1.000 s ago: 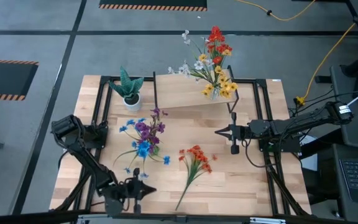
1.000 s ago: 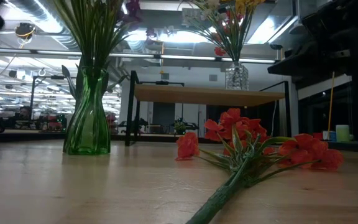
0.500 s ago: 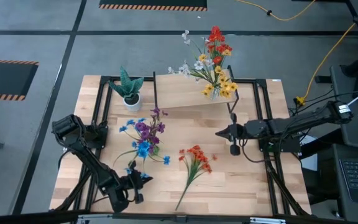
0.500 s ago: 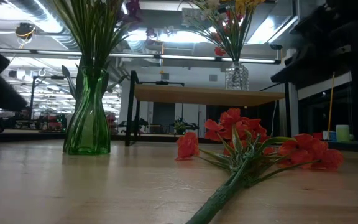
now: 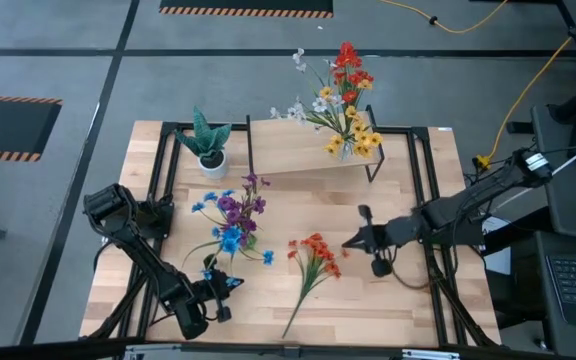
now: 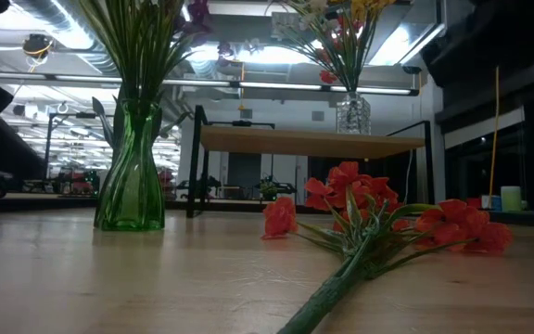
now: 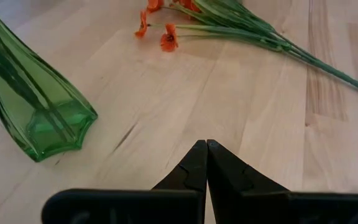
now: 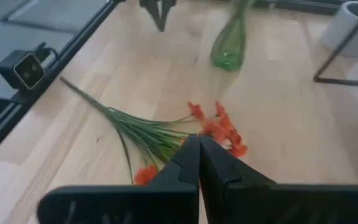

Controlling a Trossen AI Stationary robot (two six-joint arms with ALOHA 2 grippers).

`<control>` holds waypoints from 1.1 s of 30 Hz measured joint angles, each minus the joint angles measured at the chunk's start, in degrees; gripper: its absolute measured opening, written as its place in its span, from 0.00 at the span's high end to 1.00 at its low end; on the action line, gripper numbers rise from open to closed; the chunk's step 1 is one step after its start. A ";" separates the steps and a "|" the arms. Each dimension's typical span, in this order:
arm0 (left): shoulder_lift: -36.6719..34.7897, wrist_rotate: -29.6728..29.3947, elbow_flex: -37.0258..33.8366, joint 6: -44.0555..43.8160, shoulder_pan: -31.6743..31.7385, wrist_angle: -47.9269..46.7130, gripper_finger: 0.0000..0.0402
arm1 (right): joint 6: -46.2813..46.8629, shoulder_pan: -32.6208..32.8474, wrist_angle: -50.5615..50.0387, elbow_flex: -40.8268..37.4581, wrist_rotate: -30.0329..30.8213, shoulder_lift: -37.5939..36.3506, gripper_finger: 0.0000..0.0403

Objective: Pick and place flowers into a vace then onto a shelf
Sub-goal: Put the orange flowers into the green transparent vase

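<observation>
Since a second ago, my right gripper is swinging toward the orange flowers just ahead, jaws closed and empty; I am judging the sprig light and floppy, best pinched mid-stem.

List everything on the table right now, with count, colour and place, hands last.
Orange flowers: one bunch, orange with green stems, lying flat at table centre-front.
Green vase: one, holding purple and blue flowers, left of centre.
Clear vase: one, holding red, yellow and white flowers, on the shelf.
Shelf: one, light wood, black legs, table rear.
Potted plant: one, spiky green, white pot, rear left.
Left hand: shut, front left.
Right hand: shut, beside the orange blossoms.
</observation>
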 joint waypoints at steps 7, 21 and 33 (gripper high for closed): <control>0.00 -0.18 0.00 0.62 0.61 -0.69 0.99 | -4.84 2.94 -4.28 10.91 0.43 12.31 0.98; 0.00 5.20 0.00 -1.42 3.48 -6.33 0.99 | -15.84 3.80 -19.24 31.13 -0.89 32.57 0.90; 0.00 5.38 0.00 -1.42 3.35 -4.84 0.99 | -22.33 5.93 -26.86 44.84 -1.85 48.86 0.63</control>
